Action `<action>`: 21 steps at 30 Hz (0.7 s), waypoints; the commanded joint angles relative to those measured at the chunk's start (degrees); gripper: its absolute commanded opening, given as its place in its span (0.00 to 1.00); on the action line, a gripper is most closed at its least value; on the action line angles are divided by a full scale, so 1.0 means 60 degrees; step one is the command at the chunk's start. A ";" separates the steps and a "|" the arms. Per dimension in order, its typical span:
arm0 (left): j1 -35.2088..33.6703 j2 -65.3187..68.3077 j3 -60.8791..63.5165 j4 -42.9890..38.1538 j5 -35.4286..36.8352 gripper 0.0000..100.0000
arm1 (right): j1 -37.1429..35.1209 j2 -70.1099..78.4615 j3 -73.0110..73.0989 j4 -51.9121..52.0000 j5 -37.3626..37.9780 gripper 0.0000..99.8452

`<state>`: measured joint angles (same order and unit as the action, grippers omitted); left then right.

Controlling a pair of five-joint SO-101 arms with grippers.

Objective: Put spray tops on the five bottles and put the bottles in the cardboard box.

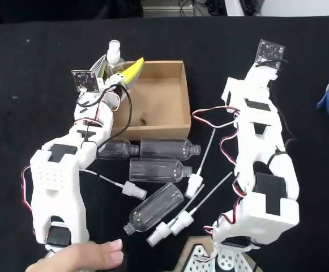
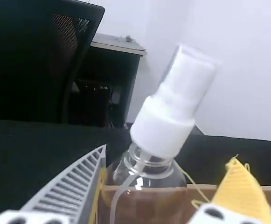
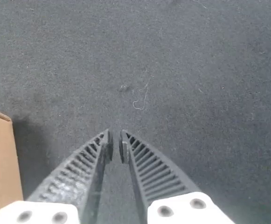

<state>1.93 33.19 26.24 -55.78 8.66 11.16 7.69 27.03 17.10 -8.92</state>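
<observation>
From above, my left gripper is open around a clear plastic bottle upright at the cardboard box's far-left corner, with the white spray top uppermost.

Left wrist: my ribbed grey and yellow fingers flank its rounded shoulder.

Right wrist: my right gripper is almost closed, holding nothing, above black cloth.

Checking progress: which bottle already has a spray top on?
The bottle between the left gripper's open fingers at the cardboard box's edge: it wears a white spray top, while the four bottles lying on the table are uncapped.
</observation>
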 commanded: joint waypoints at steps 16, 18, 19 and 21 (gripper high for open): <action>-0.0022 -0.1832 -0.0418 0.1524 -0.0117 0.27 | 0.0147 -0.0022 -0.0535 -0.0205 -0.0029 0.01; -0.0037 -0.1963 -0.0418 0.1524 -0.0161 0.27 | 0.0147 -0.0022 -0.0535 -0.0205 -0.0029 0.01; -0.0037 -0.2007 -0.0418 0.1524 -0.0161 0.27 | 0.0147 -0.0022 -0.0535 -0.0205 -0.0029 0.01; -0.0037 -0.2022 -0.0418 0.1524 -0.0161 0.27 | 0.0147 -0.0022 -0.0535 -0.0205 -0.0029 0.01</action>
<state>1.93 25.63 26.24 -46.90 8.31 11.16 7.69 27.03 17.10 -8.92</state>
